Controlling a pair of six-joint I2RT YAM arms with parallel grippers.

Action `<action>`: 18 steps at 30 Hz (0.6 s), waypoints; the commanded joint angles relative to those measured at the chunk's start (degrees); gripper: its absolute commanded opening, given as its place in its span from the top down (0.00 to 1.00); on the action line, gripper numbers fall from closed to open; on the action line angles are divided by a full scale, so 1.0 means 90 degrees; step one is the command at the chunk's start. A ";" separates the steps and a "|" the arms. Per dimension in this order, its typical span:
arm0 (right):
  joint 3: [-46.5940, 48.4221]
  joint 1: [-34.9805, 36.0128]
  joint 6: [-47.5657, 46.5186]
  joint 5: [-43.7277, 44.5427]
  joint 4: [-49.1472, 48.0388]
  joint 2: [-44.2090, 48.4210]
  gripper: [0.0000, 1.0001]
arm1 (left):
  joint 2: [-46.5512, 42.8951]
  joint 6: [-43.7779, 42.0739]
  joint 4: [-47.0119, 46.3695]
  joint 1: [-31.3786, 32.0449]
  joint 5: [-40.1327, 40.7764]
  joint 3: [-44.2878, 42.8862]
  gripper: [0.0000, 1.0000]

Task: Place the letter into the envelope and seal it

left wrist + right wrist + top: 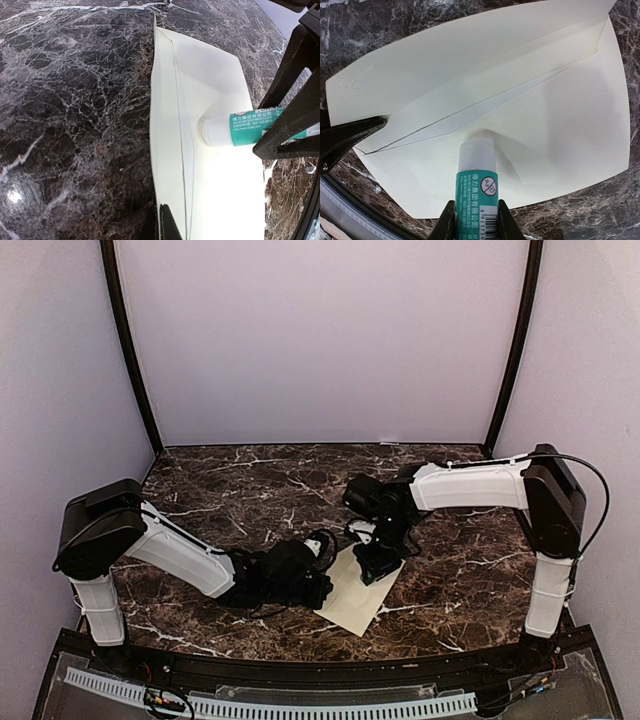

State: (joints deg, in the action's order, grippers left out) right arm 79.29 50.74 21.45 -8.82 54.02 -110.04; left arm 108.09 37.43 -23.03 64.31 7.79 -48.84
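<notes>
The glue stick [476, 185] sits closest, its green barrel clamped between the fingers of the right gripper [476, 217], which are closed part-way around it. Its white tip touches the envelope [560, 125] just beside the fold of the open flap. The envelope lies flat on the marble table [230, 490], between the two arms. The left gripper [167, 225] is fully closed, its dark tip resting on the envelope's corner at the fold.

To glue well, I would drag the tip along the flap edge with light, even pressure. The left tip should keep pinning the paper so it neither slides nor buckles.

The letter shows in no view, so I cannot tell whether it is already inside. It is also unclear whether the left tip pinches the paper or only presses it. No glue trace can be made out on the pale paper.
</notes>
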 commanded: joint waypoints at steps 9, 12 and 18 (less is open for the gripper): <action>0.0078 0.0475 -0.0095 -0.0740 0.0509 0.0036 1.00 | -0.0194 -0.0243 0.0165 0.0061 0.0056 0.0013 1.00; 0.0153 0.0529 -0.0072 -0.0974 0.0407 0.0000 1.00 | -0.0195 -0.0283 0.0147 0.0114 0.0071 -0.0002 1.00; 0.0100 0.0544 -0.0070 -0.1161 0.0055 -0.0267 1.00 | -0.0199 -0.0341 0.0146 0.0161 0.0077 -0.0021 1.00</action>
State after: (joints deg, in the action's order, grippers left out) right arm 79.70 55.16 20.67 -16.05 56.01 -110.26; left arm 108.09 35.57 -23.03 65.17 8.03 -48.84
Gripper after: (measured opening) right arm 0.199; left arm 0.010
